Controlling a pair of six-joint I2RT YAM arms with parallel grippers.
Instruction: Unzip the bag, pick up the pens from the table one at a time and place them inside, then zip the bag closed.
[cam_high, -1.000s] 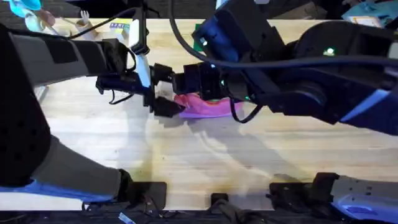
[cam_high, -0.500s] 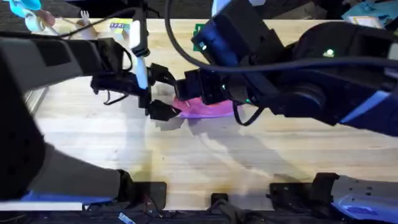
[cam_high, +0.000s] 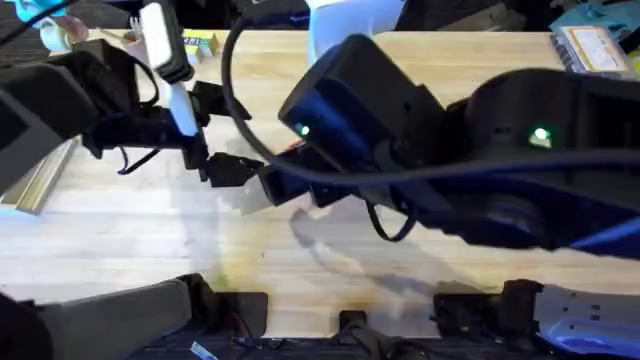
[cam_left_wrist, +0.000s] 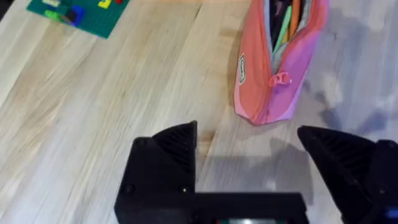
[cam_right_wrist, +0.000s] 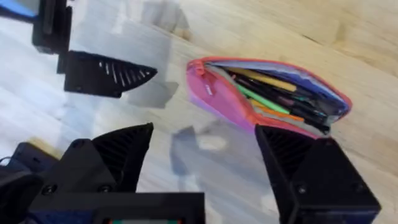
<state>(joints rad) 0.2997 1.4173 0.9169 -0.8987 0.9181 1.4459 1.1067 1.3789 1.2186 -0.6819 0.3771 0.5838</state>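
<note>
Light-wood table with open pink bag lying flat on it.

Pens sit inside the unzipped bag. Left gripper and right gripper both hover above the planks beside the bag, fingers spread, empty. Green board lies well apart.

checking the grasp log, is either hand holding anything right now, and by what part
Nothing is held. The left hand and the right hand are both open with bare table between their fingers. The bag lies unzipped on the table, apart from both.
</note>
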